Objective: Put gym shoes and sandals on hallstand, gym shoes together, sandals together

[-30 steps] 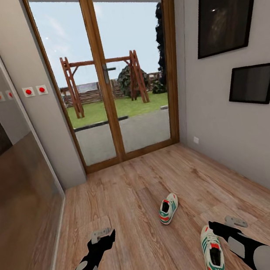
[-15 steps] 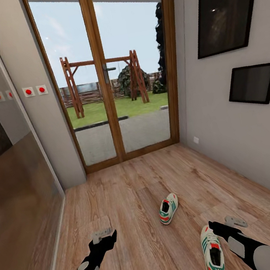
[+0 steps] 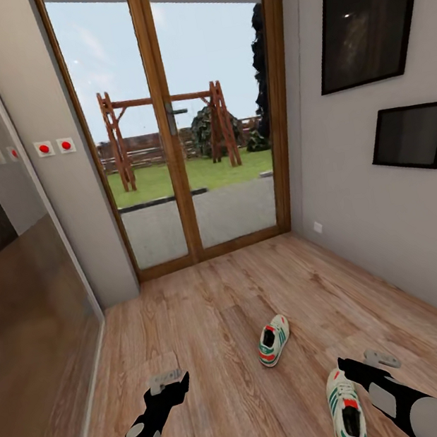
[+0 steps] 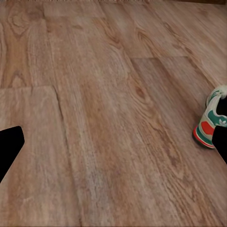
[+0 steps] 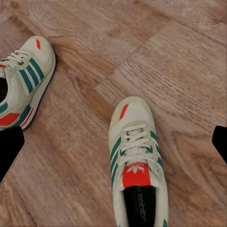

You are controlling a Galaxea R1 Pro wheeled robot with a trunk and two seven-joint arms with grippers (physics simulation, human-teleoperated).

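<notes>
Fingers of both grippers stood spread, holding nothing: the left gripper (image 3: 165,380) and the right gripper (image 3: 380,358) each hung above the corridor floor (image 3: 215,319). One glazed double door (image 3: 173,122) with a wooden frame closed the corridor's far end, a swing frame and lawn showing through the glass. A glossy panel (image 3: 30,330) ran along the left wall, where two red-dotted switches (image 3: 50,148) sat. Two dark framed pictures (image 3: 369,13) hung on the right wall. Two gym shoes lay on the planks, apart: the far shoe (image 3: 274,340) mid-floor, the near shoe (image 3: 346,414) just beside the right arm. Nothing stood between the grippers and either shoe.
</notes>
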